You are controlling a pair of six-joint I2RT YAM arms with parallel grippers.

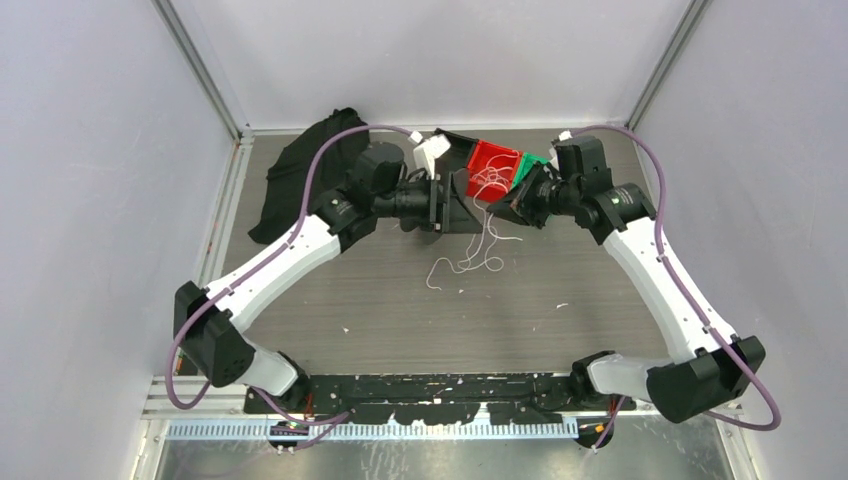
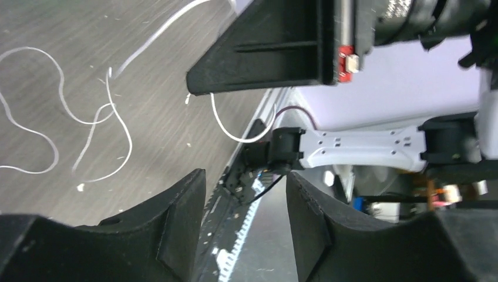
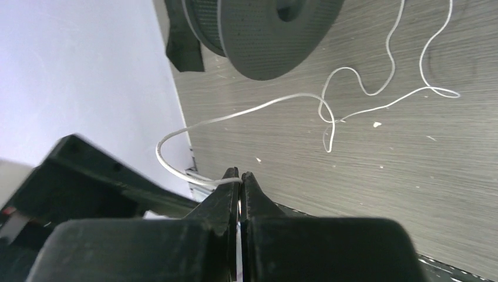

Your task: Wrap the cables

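Your right fingers (image 3: 261, 202) pinched shut on a white cable (image 3: 235, 113); your left fingers (image 2: 176, 217) stood apart above the counter (image 2: 164, 88).

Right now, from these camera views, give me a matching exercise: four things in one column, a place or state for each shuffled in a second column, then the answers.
Things:
1. left gripper
2. right gripper
3. black cloth
4. red bin

Places or states:
A. far left corner
B. shut on a white cable
C. far middle
D. open, nothing between its fingers

Pairs: 1-D, 2-B, 3-A, 4-C
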